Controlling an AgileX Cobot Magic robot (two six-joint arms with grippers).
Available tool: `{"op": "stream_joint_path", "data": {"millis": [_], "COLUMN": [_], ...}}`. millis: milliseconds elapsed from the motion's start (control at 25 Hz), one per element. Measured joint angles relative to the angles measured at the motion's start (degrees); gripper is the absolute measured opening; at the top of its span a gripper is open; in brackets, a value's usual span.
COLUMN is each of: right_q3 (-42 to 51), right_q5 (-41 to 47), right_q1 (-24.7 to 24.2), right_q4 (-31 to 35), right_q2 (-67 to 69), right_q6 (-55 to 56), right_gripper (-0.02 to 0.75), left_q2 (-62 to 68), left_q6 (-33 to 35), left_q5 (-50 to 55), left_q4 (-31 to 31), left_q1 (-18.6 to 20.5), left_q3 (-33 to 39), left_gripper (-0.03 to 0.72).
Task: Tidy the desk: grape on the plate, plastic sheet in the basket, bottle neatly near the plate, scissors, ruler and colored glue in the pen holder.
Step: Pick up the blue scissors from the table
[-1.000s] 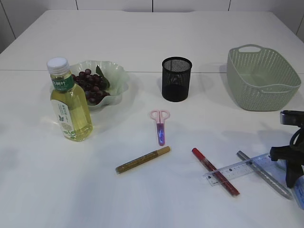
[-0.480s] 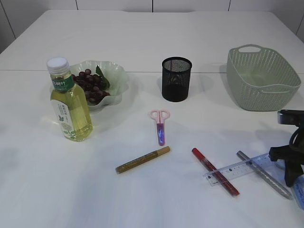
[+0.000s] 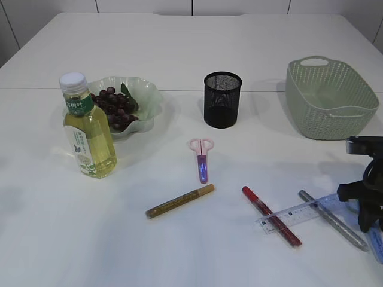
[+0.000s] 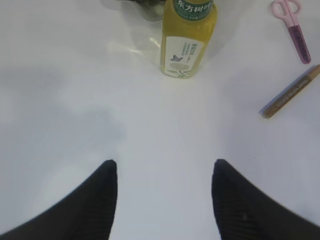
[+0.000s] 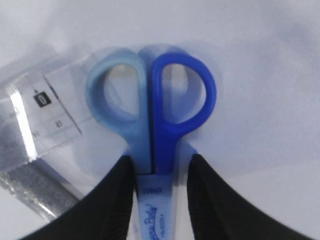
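A: What do we see on the right side?

B: In the right wrist view, our right gripper (image 5: 156, 172) straddles the blue scissors (image 5: 159, 112), one finger on each side just below the handle loops. The jaws sit close against it, but we cannot tell whether they press it or only flank it. The clear ruler (image 5: 42, 117) lies just beside the handles, with the silver pen (image 5: 37, 187) under its end.

A: And the left?

B: The left gripper (image 4: 165, 187) hangs over bare table (image 4: 75, 100), jaws spread, nothing between them. Ahead of it stands the bottle (image 4: 187, 37), upright, beside the plate (image 3: 146, 101), where the grapes (image 3: 114, 107) lie.

A: The remaining items?

B: From the exterior view, the pink scissors (image 3: 201, 156), the gold pen (image 3: 179, 201) and the red pen (image 3: 271, 216) lie flat mid-table, the red one partly under the ruler. The pen holder (image 3: 222, 100) stands behind them; the basket (image 3: 329, 98) sits far right
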Motion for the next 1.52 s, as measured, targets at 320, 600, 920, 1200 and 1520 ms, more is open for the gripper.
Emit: {"op": "stream_joint_path", "data": {"millis": [320,600,920,1200,1520], "right_q3": [0.00,0.00,0.00,0.00,-0.22], "right_q5": [-0.34,-0.38,-0.38,-0.36,1.12], "right_q1": [0.00,0.00,0.00,0.00,0.00], "right_q4": [0.43,0.52,0.52,0.52,0.39], "right_q2": [-0.01,-0.01,-0.01,-0.01,0.10], "right_q6": [-0.48,-0.97,-0.97,-1.52,-1.56], "right_gripper": [0.248,0.207,0.207,0.207,0.207], "left_q2": [0.00,0.00,0.00,0.00,0.00], "left_q6": [0.00,0.00,0.00,0.00,0.00], "left_q5": [0.00,0.00,0.08,0.08,0.08], "left_q4": [0.30,0.30,0.30,0.30,0.30], "left_q1": [0.00,0.00,0.00,0.00,0.00], "left_q3": [0.00,0.00,0.00,0.00,0.00], "left_gripper": [0.435,0.435,0.435,0.435,0.435]}}
